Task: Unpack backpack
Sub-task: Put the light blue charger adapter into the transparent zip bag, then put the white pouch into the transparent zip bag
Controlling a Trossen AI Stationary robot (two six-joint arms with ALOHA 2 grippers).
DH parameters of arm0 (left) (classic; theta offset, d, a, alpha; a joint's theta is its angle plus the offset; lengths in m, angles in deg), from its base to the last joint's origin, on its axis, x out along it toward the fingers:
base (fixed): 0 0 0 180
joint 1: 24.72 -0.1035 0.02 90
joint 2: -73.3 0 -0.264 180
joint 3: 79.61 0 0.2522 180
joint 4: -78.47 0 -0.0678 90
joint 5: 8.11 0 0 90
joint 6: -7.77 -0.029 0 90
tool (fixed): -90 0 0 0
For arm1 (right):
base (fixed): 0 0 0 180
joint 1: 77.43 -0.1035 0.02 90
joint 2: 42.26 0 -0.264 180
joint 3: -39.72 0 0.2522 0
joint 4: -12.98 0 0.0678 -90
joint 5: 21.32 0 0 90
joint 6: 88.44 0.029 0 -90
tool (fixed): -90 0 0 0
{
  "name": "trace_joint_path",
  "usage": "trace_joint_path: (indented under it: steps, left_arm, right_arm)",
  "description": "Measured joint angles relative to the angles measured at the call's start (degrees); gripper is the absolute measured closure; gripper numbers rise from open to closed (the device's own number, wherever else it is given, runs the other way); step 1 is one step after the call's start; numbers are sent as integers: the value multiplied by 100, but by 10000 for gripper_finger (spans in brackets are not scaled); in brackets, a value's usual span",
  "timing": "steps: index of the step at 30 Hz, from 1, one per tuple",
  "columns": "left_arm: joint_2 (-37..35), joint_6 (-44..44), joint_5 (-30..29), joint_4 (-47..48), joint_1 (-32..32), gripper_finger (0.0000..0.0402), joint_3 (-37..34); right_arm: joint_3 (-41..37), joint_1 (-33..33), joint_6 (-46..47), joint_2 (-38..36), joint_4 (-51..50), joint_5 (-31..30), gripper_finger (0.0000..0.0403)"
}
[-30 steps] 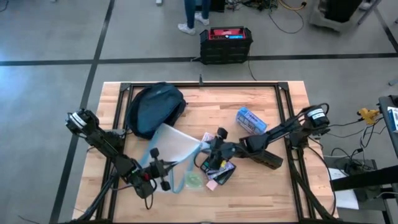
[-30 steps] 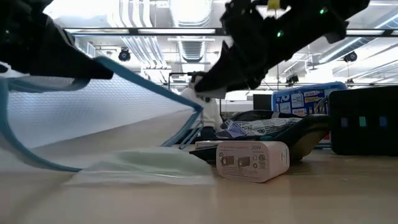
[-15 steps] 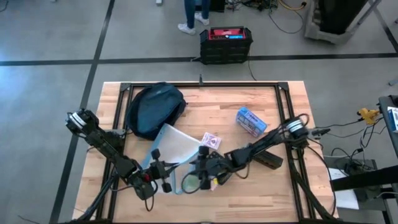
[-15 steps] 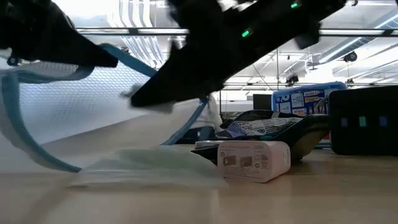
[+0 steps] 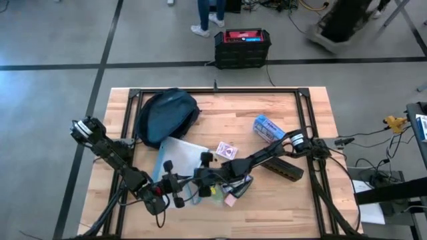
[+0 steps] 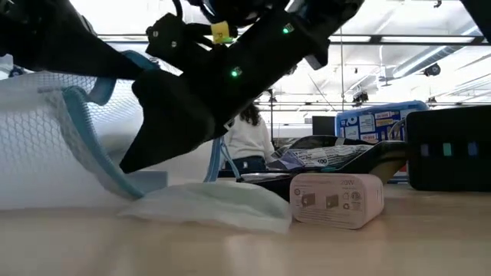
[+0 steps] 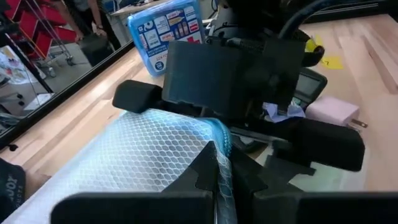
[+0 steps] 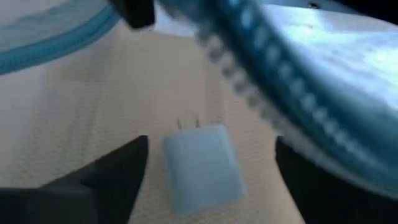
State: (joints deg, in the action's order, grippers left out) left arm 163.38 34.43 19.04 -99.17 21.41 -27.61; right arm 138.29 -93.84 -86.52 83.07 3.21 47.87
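The dark blue backpack (image 5: 167, 117) lies at the table's far left; no gripper is on it. Nearer lies a white mesh zip bag (image 5: 181, 155) with light-blue trim. My left gripper (image 5: 173, 189) is shut on its trim. My right gripper (image 5: 200, 179) stands open at the bag's mouth. In the right wrist view its fingers stand on either side of a white plug charger (image 8: 202, 168) without touching it. The bag's blue zipper edge (image 8: 292, 93) runs just above the charger. My left gripper pinches the mesh bag's blue zipper edge (image 7: 221, 142) between its two shut fingers, coming nearly level from the table's near left. That edge is held raised above the table, while the bag's lower part (image 6: 207, 207) rests on the wood. Whether my right gripper touches the bag cannot be told.
Right of the bag lie a pale pink charger (image 5: 228, 198), dark flat items (image 5: 237, 185), a small card pack (image 5: 227, 150), a blue box (image 5: 269, 129) and a black case (image 5: 287, 170). A black box with a red top (image 5: 242, 48) stands on the floor beyond the table's far edge.
My right gripper has travelled toward the table's left and near edge, sinking toward the bag's mouth beside my left gripper, and its fingers have opened wide. The bag's blue edge, drawn out taut toward the right before, now hangs bunched and slack by my left gripper.
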Motion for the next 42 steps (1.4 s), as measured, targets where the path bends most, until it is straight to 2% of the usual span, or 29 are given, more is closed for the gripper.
trace_joint_path:
  steps: [3,6,12,15,23,25,28,31,36,37,42]
  left_arm:
    - [0,146,55,49,0,402,-52]
    - [0,345,92,130,0,402,-120]
    - [0,541,191,165,0,402,-205]
    - [0,541,289,167,2,402,-196]
    - [0,603,306,143,2,402,-200]
    - [0,606,300,147,0,402,-203]
    - [0,728,227,151,-4,402,-203]
    - [0,888,210,155,-15,402,-205]
    - [0,1011,188,158,-18,402,-164]
    - [0,1005,183,156,-20,402,-148]
    - [0,996,177,149,-46,402,-117]
  right_arm:
    - [-6,-142,-44,-183,-239,26,16]
    - [-35,-319,-106,-423,-820,257,14]
    - [-233,-615,-89,-678,-1655,1671,25]
    - [-396,-710,-15,-677,-1755,1655,29]
    - [-630,-553,290,-437,-1143,1472,48]
    - [-624,-532,303,-352,-1073,1483,68]
    - [-617,-532,288,-304,-1019,1489,121]
    - [-628,-536,173,-336,-1000,1486,200]
    - [-657,-532,-88,-455,-909,1375,356]
    - [-657,-532,-166,-465,-876,1365,366]
    - [-569,-519,-207,-471,-599,1316,359]
